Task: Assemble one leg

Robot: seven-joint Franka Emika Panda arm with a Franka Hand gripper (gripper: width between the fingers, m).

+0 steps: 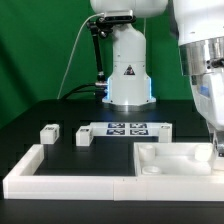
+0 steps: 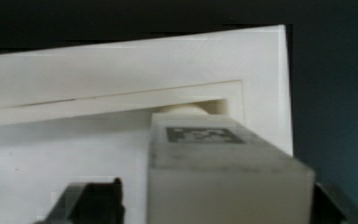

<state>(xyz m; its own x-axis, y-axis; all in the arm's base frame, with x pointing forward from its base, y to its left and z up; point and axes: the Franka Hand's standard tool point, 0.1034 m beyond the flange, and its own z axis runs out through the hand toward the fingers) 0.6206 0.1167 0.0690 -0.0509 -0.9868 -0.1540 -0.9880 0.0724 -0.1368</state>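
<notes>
In the wrist view a white leg (image 2: 220, 175) with a small black-and-white tag (image 2: 202, 133) on its end stands between my dark fingers (image 2: 96, 203). My gripper (image 2: 220, 208) is partly open around it. The leg's end is at a corner hole of the white square tabletop (image 2: 105, 90). In the exterior view my gripper (image 1: 212, 140) hangs over the far right part of the tabletop (image 1: 165, 170), and the leg is partly hidden there. Two more legs (image 1: 49, 133) (image 1: 83, 136) lie loose on the black table at the exterior view's left.
The marker board (image 1: 125, 128) lies in front of the robot base (image 1: 128, 75). A long white low border wall (image 1: 60, 182) runs along the front and turns back on the exterior view's left, adjoining the tabletop.
</notes>
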